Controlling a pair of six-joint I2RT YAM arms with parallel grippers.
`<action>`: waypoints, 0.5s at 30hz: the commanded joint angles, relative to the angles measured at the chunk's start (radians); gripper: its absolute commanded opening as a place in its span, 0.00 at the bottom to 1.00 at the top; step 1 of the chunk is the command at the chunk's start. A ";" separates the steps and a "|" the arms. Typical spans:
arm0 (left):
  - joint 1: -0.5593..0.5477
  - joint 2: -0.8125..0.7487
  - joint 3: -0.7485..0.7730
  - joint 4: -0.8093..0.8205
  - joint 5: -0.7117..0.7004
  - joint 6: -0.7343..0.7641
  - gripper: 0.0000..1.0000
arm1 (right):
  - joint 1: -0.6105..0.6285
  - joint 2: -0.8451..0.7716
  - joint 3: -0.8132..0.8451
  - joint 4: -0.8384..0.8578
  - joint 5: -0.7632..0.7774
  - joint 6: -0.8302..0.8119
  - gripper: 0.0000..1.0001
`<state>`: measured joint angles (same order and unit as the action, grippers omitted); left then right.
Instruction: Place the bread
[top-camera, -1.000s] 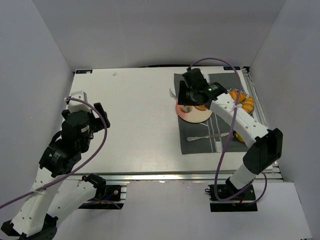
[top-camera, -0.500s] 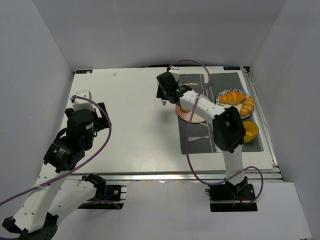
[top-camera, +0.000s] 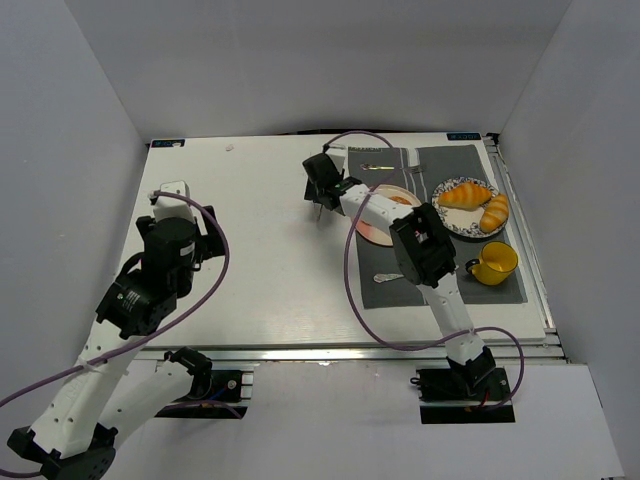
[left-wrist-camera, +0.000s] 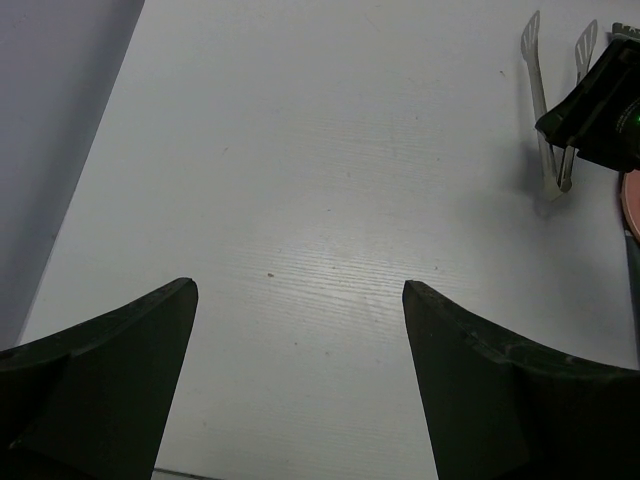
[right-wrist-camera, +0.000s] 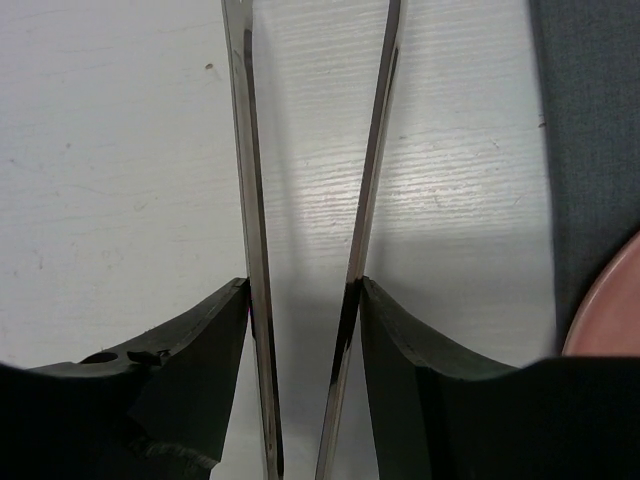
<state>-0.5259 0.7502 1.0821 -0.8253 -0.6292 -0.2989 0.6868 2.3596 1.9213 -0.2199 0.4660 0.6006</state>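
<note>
My right gripper (top-camera: 318, 190) (right-wrist-camera: 300, 285) is shut on a pair of metal tongs (right-wrist-camera: 245, 150) (left-wrist-camera: 545, 110). The tong blades stand apart with nothing between them, pointing down over bare white table just left of the grey mat (top-camera: 440, 290). A pink plate (top-camera: 372, 230) (right-wrist-camera: 610, 310) lies on the mat, partly under the right arm. A small orange shape that may be the bread (top-camera: 400, 198) shows on its far side. Far from it, my left gripper (top-camera: 205, 228) (left-wrist-camera: 300, 290) hangs open and empty over the left of the table.
A plate of croissants (top-camera: 470, 205) sits at the mat's far right, with a yellow cup (top-camera: 493, 262) in front of it. A spoon (top-camera: 385, 277) lies on the mat's near part. White walls close in the table on three sides.
The right gripper swung left with the tongs, from over the pink plate to the bare table beside the mat. The left arm shifted slightly.
</note>
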 joint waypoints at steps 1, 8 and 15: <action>-0.005 -0.002 -0.011 0.022 -0.018 0.007 0.95 | -0.027 0.015 0.062 0.054 -0.004 0.021 0.54; -0.005 0.005 -0.024 0.026 -0.024 0.007 0.94 | -0.038 0.061 0.110 0.039 -0.053 -0.010 0.65; -0.005 0.003 -0.019 0.029 -0.023 0.003 0.94 | -0.032 -0.031 0.116 0.039 -0.085 -0.113 0.85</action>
<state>-0.5259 0.7567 1.0634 -0.8143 -0.6399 -0.2966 0.6460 2.4184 1.9949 -0.2092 0.3958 0.5526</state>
